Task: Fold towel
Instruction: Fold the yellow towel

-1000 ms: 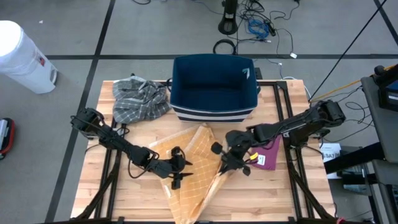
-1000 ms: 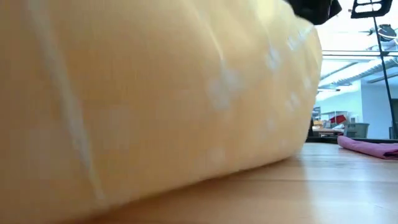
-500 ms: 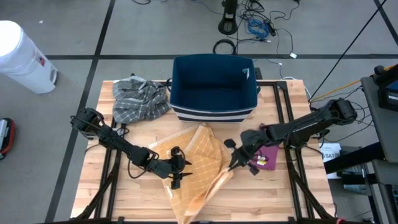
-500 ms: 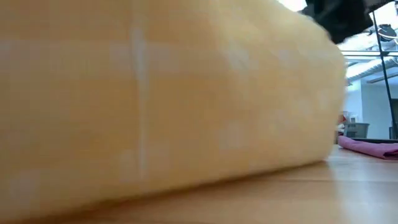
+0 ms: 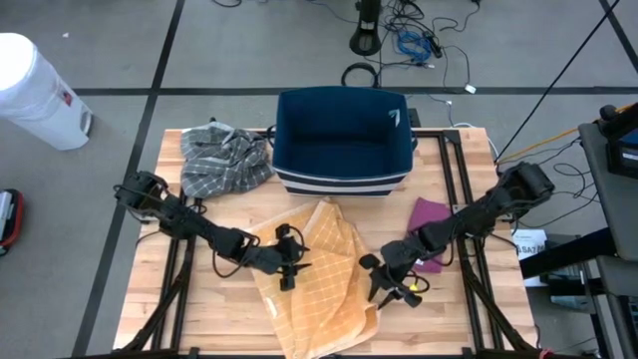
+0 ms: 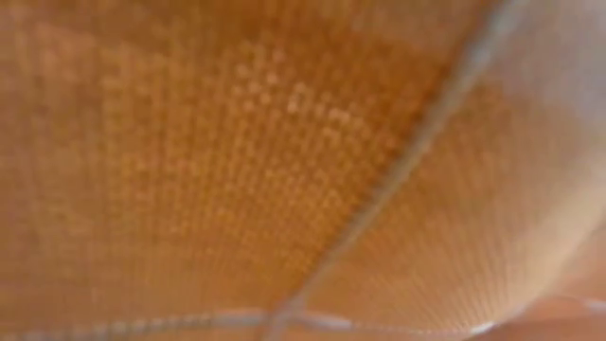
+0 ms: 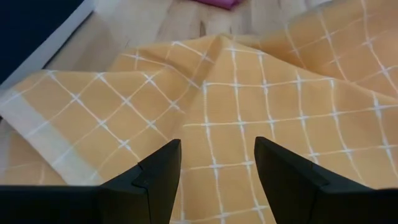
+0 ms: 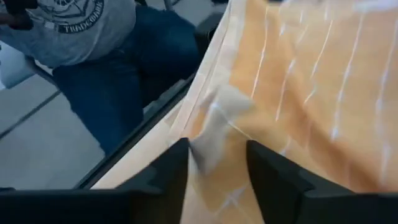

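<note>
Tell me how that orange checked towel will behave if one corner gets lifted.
Probably floppy: the orange towel lies rumpled in soft folds on the table. Likely light, since it drapes thinly over the edge. It may drag and bunch rather than slide flat.

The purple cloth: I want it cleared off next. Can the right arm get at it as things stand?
Probably yes: the purple cloth lies uncovered right beside the right arm, just behind the right gripper, with nothing lying between them.

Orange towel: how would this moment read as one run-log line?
orange towel: spread, unfolded | left gripper: open over it | right gripper: open at its edge
</note>
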